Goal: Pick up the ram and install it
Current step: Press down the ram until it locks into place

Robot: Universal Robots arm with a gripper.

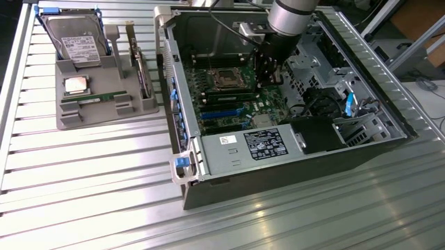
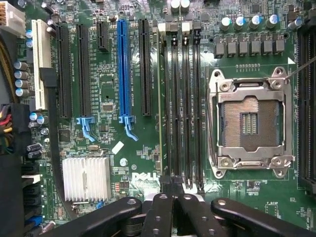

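Green ram (image 2: 160,98): on edge in the memory slots (image 2: 186,108), one end reaching the fingertips; grip on it not discernible.
Black gripper (image 2: 173,190): jaws clenched together, low over the motherboard (image 2: 108,89) inside the computer case (image 1: 389,88).
Metal processor socket (image 2: 249,123): empty, just beside the jaws, beyond the slots.
Second green ram stick (image 1: 104,97): well apart from the jaws, on edge in the grey tray's holders.
Tray neighbours: hard drive (image 1: 76,41), silver processor chip (image 1: 76,84).
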